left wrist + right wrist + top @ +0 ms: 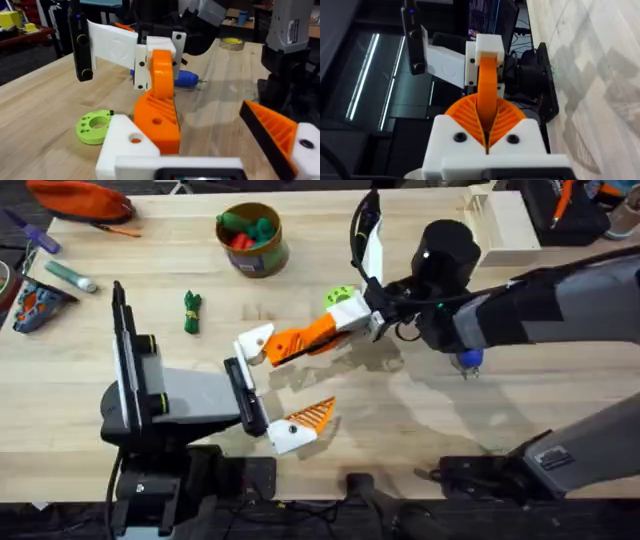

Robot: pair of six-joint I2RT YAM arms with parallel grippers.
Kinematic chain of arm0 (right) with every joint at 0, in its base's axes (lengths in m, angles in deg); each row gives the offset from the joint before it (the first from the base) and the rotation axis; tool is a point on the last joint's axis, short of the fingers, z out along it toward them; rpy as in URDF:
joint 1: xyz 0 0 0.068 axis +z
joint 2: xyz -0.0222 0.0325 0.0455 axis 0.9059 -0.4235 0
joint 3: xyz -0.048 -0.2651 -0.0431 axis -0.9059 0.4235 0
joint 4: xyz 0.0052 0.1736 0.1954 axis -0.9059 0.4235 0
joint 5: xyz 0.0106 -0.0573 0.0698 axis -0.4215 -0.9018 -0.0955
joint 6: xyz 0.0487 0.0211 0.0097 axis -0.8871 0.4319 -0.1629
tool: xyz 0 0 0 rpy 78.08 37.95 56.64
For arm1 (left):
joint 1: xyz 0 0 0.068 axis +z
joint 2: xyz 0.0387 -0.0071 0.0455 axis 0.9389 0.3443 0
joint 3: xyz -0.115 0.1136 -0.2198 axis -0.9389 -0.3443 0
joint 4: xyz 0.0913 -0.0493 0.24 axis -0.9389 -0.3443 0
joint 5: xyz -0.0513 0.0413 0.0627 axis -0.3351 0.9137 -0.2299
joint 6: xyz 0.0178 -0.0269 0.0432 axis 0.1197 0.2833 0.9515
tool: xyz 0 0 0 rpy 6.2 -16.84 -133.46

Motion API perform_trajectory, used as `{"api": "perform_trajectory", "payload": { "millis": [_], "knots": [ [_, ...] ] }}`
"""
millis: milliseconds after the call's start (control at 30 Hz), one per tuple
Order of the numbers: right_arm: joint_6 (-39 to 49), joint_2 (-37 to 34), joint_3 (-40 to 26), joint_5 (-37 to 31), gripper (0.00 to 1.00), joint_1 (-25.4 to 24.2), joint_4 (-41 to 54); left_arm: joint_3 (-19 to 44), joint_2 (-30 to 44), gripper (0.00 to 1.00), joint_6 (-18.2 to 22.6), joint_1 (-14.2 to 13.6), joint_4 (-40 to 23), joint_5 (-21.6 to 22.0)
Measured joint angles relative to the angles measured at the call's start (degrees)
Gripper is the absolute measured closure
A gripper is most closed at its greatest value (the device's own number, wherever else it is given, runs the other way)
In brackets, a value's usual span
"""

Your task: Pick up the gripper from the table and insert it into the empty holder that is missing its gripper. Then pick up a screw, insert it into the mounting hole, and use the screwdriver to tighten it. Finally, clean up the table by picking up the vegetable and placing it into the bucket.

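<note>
Clamping the gripper edge-on between its orange pads, the right gripper holds it against the empty holder; I cannot tell whether it is seated. The left gripper, which carries that holder, is spread wide and grasps nothing. The screwdriver, well right of the holder, is mostly hidden under the right arm. The vegetable lies just left of the holder, with the bucket beyond.

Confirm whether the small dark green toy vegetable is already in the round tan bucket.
No. The dark green toy vegetable lies on the wooden table, apart from the tan bucket.
</note>
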Motion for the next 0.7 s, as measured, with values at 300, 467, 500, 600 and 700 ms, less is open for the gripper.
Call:
{"api": "perform_trajectory", "payload": {
  "millis": [300, 467, 500, 600, 700],
  "knots": [
    [0.4, -1.3, -0.3, -1.1, 0.993, 0.8, -0.1, 0.0, 0.0, 0.014, -0.2, 0.0, 0.0, 0.0],
    [3.0, -1.3, -1.5, -1.3, 0.993, 0.8, 0.0, 0.0, 0.0, 0.013, -0.1, 0.0, 0.0, 0.0],
    [3.3, -1.3, -1.9, -1.3, 0.993, 0.8, 0.1, 0.0, 0.0, 0.013, 0.0, 0.0, 0.0, 0.0],
    [3.7, -1.9, -2.5, -1.5, 0.993, 0.8, 0.3, 0.0, 0.0, 0.014, 0.2, 0.0, 0.0, 0.1],
    [3.6, -2.8, -3.0, -1.7, 0.993, 0.9, 0.8, 0.0, 0.0, 0.014, 0.0, 0.0, 0.0, 0.1]
  ]
}}
